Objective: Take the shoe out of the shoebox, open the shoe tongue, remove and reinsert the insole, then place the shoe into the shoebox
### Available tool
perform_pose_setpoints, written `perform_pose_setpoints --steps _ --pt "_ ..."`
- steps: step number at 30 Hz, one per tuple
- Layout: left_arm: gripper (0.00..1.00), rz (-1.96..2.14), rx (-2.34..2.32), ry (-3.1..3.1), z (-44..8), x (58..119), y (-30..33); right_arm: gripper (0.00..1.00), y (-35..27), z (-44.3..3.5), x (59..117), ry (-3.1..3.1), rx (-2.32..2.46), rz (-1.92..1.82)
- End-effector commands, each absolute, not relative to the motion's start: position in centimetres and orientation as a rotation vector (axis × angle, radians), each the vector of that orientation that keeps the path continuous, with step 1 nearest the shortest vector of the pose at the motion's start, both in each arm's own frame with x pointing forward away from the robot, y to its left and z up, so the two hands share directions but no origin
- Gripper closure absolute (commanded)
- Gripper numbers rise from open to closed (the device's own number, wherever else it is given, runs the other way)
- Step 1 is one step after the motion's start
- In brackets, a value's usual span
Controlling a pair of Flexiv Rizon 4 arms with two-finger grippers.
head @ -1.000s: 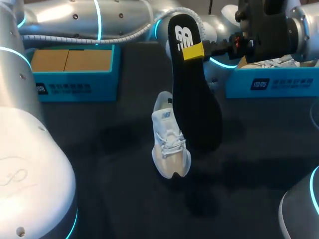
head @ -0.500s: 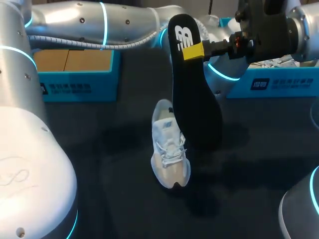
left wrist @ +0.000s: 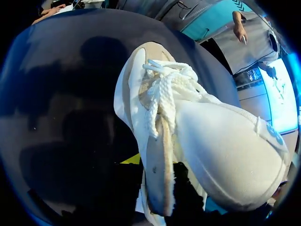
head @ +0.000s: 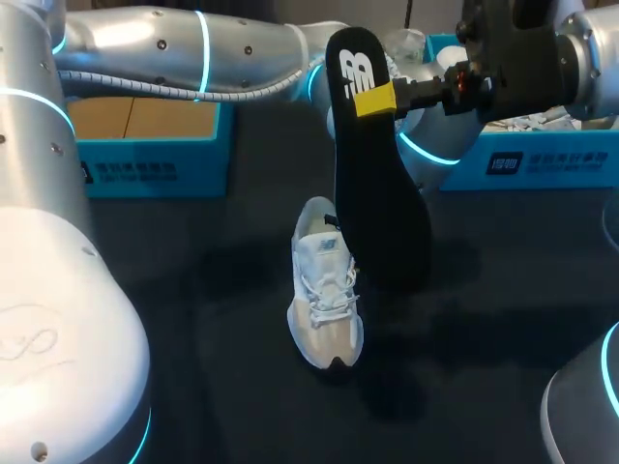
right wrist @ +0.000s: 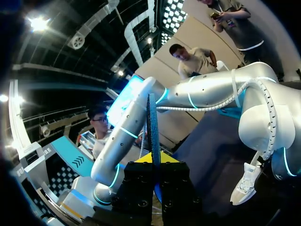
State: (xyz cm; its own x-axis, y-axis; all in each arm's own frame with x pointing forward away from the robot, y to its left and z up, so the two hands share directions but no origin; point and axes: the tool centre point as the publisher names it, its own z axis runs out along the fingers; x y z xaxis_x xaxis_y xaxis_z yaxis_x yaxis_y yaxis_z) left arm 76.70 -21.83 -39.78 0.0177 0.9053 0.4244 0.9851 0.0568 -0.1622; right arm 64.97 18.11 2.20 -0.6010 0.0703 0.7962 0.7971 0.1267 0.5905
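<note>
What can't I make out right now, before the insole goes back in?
- Left end effector: behind the insole in head view; the shoe covers nearly all of it in left wrist view.
- Shoe opening: head view, the insole partly blocks it; left wrist view shows only the outside.
- Right shoebox interior: head view, the right arm covers it.

A robotics lab: two silver robot arms [head: 193, 48] over a black table [head: 193, 319].
</note>
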Motion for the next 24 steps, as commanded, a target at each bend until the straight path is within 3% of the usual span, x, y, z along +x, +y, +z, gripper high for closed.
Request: perform_pose_setpoints --steps 1,24 --pt "0.01 -0.22 -1.909 -1.936 -39.2 76.7 -21.6 1.0 18.4 2.2 65.1 -1.8 -0.841 -1.523" --pt "0.0 0.152 -1.895 -2.365 -31.5 81.5 -24.3 1.0 18.4 2.2 65.1 -1.8 -0.841 -1.523"
